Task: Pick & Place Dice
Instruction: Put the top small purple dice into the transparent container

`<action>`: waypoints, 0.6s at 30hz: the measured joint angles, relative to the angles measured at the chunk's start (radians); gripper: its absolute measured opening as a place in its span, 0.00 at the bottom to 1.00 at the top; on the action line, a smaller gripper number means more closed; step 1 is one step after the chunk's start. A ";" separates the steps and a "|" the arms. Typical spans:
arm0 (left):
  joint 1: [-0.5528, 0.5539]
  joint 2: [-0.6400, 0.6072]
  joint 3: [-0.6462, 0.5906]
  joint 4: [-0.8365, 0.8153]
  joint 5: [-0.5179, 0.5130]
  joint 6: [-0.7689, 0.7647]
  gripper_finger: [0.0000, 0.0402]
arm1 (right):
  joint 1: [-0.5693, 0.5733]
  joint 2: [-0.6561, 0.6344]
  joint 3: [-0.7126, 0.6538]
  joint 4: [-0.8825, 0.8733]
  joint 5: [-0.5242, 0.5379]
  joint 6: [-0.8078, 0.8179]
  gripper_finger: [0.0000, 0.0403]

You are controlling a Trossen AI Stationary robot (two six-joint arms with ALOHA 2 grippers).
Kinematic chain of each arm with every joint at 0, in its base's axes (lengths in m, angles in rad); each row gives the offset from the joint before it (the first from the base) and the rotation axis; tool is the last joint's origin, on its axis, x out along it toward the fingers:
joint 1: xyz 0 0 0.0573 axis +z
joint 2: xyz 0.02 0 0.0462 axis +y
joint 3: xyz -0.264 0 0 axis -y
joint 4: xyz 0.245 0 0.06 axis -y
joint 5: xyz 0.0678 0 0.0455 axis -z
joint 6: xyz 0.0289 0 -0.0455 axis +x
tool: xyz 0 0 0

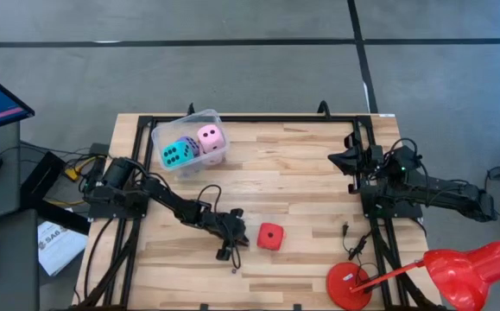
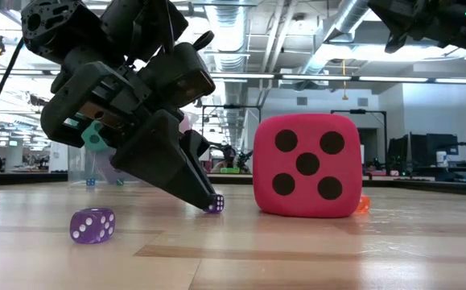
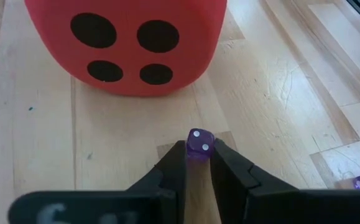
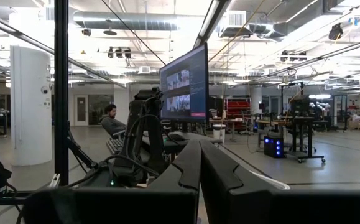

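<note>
Left gripper (image 3: 199, 155) pinches a tiny purple die (image 3: 199, 142) at its fingertips, red die (image 3: 127, 43) just ahead; so shallow a hold could slip on lifting.

Big foam dice are showing: one red (image 1: 270, 236) at lower centre, cyan, purple and pink ones (image 1: 212, 138) upper left. One tiny purple die is lying low left.
</note>
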 joint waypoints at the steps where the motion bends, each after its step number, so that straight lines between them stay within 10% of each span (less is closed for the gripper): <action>1: 0.000 0.000 0.000 0.000 0.000 0.000 0.12 | 0.000 0.000 0.000 0.000 0.000 0.000 0.00; 18: 0.047 -0.055 0.000 -0.062 0.000 0.000 0.12 | 0.000 0.000 0.000 0.000 0.000 0.001 0.00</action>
